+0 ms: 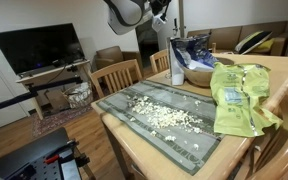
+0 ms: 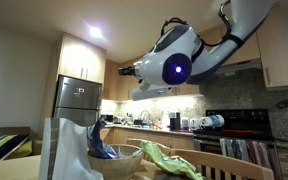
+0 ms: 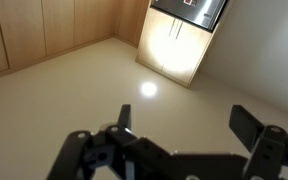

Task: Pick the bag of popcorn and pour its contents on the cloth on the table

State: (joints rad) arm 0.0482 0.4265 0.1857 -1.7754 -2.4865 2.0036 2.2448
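Found nearest the wrist lens: gripper (image 3: 184, 125), spread wide, clasping nothing, aimed up at a pale ceiling. Recorded beyond it at 1 o'clock: a lit cabinet.

Seen in an exterior view at 12 o'clock, high over the far end of the table (image 1: 239, 155): arm (image 1: 124, 10), well clear of everything on the top.

Located at 3 o'clock of the cloth (image 1: 199, 145): bag (image 1: 239, 95), lying flat on the table, pale label up, crumpled. Its edge touches the cloth.

Noted along the middle of the cloth: popcorn (image 1: 164, 112), scattered in a loose band, denser toward 4 o'clock.

Logged at 11 o'clock of the bag, just beside it: bowl (image 1: 199, 72), with a blue-and-white bag (image 1: 189, 50) sitting in it.

Observed at 10 o'clock of the cloth: chair (image 1: 114, 75), pushed close to the table edge. Farther off at 9 o'clock: television (image 1: 39, 47) on a low stand.

Viewed from below in an exterior view: arm overhead, blue light on its joint, fridge (image 2: 79, 95) at 9 o'clock.
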